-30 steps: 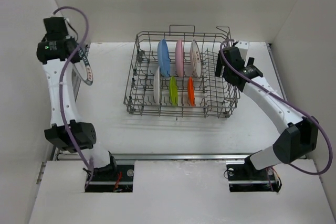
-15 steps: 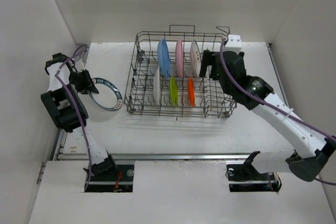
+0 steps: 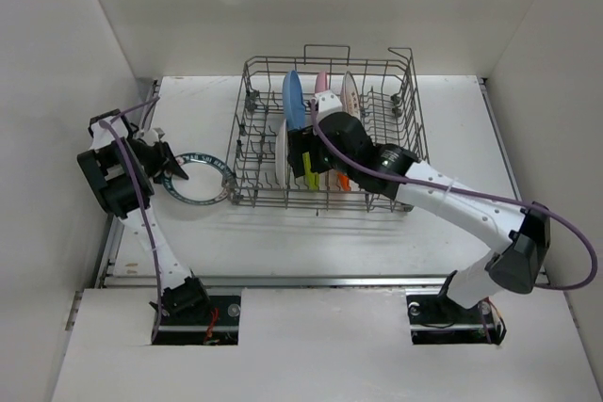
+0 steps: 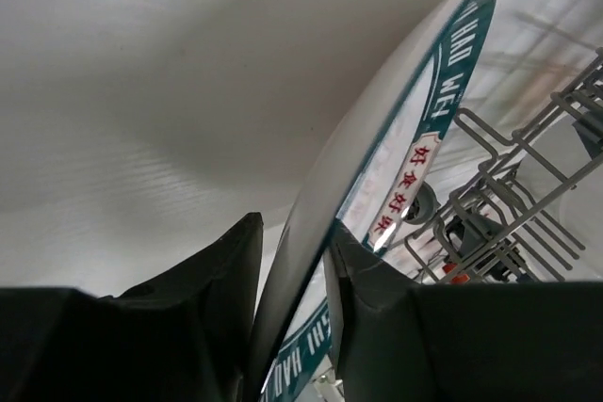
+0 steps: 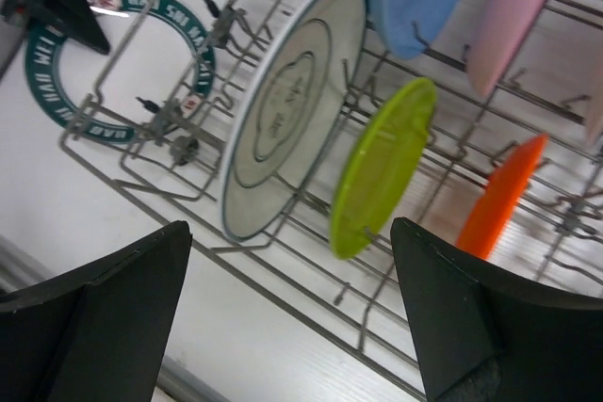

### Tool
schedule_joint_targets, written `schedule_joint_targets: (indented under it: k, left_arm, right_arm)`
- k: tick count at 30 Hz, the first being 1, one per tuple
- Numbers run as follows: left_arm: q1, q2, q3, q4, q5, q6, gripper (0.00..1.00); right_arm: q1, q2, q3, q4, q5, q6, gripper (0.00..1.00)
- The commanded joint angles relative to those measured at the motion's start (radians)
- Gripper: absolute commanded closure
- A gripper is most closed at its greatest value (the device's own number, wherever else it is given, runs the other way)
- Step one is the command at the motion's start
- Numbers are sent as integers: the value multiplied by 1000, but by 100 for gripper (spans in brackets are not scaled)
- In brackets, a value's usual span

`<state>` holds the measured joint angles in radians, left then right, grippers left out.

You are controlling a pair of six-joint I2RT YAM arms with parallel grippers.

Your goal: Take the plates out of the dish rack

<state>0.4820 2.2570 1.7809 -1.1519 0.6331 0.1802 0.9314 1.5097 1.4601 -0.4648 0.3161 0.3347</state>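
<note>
A white table (image 3: pixel 311 242) between white walls carried the rack (image 3: pixel 407 129) at its far middle. Near the table's left edge, just left of the rack, the left gripper (image 4: pixel 294 228) had its 2 fingers close on either side of the teal-rimmed plate (image 4: pixel 419 129), though whether they pinched it could not be told. The right gripper (image 5: pixel 287 230) hung over the rack's near row, above the upright white plate (image 5: pixel 287 110) and green plate (image 5: pixel 382 167), fingers wide apart, holding nothing.

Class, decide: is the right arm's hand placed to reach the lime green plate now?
Probably yes: the open right hand hangs over the lime green plate, nothing covering its upper edge.
</note>
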Motion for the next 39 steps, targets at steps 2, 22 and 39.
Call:
schedule_joint_targets:
  k: [2,22,39]
  left_arm:
    - [-3,-22,32,-28,-147,-47,72]
    - [-3,-270,3,11,-306,-65,34]
    - [-676,-550,412,-90,-598,39,0]
  right_arm:
    - [14,23,57,152,-84,59,11]
    - [14,257,218,109,-75,101,27]
    - [-23,-149,71,26,247,70,3]
